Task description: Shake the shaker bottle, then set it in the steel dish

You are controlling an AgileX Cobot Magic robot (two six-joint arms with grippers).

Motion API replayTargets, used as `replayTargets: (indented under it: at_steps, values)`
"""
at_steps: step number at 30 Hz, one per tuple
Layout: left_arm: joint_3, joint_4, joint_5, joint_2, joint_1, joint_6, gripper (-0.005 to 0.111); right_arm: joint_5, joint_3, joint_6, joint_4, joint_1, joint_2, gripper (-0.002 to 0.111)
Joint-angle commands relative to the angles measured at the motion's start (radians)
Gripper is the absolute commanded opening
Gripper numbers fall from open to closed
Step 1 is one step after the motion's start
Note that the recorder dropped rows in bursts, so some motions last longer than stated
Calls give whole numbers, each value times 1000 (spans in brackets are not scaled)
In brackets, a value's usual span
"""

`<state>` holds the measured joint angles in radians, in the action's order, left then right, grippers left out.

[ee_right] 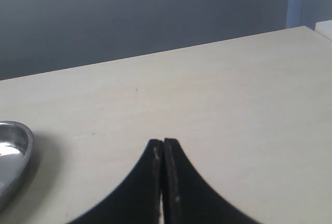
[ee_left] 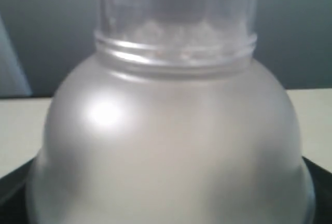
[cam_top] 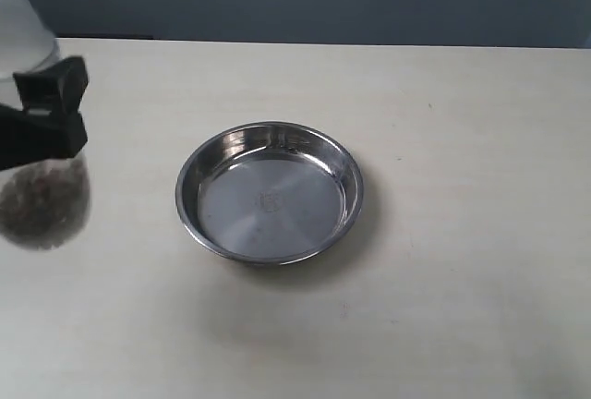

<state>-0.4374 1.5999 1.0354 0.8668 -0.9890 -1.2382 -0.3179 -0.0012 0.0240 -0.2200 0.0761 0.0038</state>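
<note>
The shaker bottle, frosted plastic with brown granules in its bottom, is held off the table at the far left of the exterior view, partly cut off by the edge. My left gripper is shut on it, black fingers across its body. In the left wrist view the bottle's domed shoulder and clear cap fill the picture, with black fingers at its sides. The steel dish sits empty mid-table, to the right of the bottle. My right gripper is shut on nothing, away from the dish.
The pale beige table runs back to a grey-blue wall. Its far edge shows behind the dish. The right arm does not appear in the exterior view.
</note>
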Motion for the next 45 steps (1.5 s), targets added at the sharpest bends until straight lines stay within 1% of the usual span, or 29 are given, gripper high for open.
replayTargets:
  at_steps: [1,2,3,4,5,7,9,12,13,14,15,16,17,18,19,20,21,22,24,25,27,28,31,32,37,39,41,42,45]
  values:
    - [-67,-228,-1,-69,-20,-41,0,10,1,2,2,4,-4,-1]
    - [-95,-251,-69,-97,-23,-41,0,10,1,2,2,4,-4,-1]
    - [-102,-207,-121,-111,-23,-41,0,10,1,2,2,4,-4,-1]
    - [-88,-99,-130,-113,-18,-48,0,10,1,2,2,4,-4,-1]
    - [-50,9,-85,-98,-14,-54,0,10,1,2,2,4,-4,-1]
    - [32,71,20,-42,-5,-19,0,10,1,2,2,4,-4,-1]
    - [-17,3,49,-67,-24,-64,0,10,1,2,2,4,-4,-1]
    - [-112,-117,-106,-132,-48,-148,0,10,1,2,2,4,-4,-1]
    - [-108,-89,-128,-134,-48,-149,0,10,1,2,2,4,-4,-1]
    - [-41,37,-34,-111,-48,-146,0,10,1,2,2,4,-4,-1]
    - [-1,73,10,-91,-48,-120,0,10,1,2,2,4,-4,-1]
    - [-2,38,54,-78,-52,-90,0,10,1,2,2,4,-4,-1]
    - [-29,-1,27,-94,-52,-118,0,10,1,2,2,4,-4,-1]
    - [-87,-88,-88,-130,-52,-157,0,10,1,2,2,4,-4,-1]
    - [-89,-84,-137,-133,-49,-156,0,10,1,2,2,4,-4,-1]
    - [-40,36,-123,-120,-49,-156,0,10,1,2,2,4,-4,-1]
    - [10,88,-84,-92,-49,-141,0,10,1,2,2,4,-4,-1]
    - [9,64,-74,-87,-49,-134,0,10,1,2,2,4,-4,-1]
    - [-66,-76,-163,-138,-49,-170,0,10,1,2,2,4,-4,-1]
    - [-54,-37,-214,-145,-49,-141,0,10,1,2,4,4,-4,-1]
    - [76,93,-203,-98,-49,-91,0,10,1,2,6,4,-4,-1]
    - [101,80,-164,-85,-49,-41,0,10,1,2,7,4,-4,-1]
    - [21,-111,-160,-137,-49,-38,0,10,1,2,7,4,-4,-1]
    - [8,-131,-173,-147,-49,-38,0,10,1,2,7,4,-4,-1]
    - [105,18,-94,-111,-49,-14,0,10,1,2,4,4,-4,-1]
    - [68,-53,-86,-133,-49,-27,0,10,1,2,4,4,-4,-1]
    - [11,-155,-146,-170,-49,-46,0,10,1,2,4,4,-4,-1]
    - [8,-152,-178,-174,-49,-42,0,10,1,2,4,4,-4,-1]
    - [92,12,-161,-141,-49,-36,0,10,1,2,4,4,-4,-1]
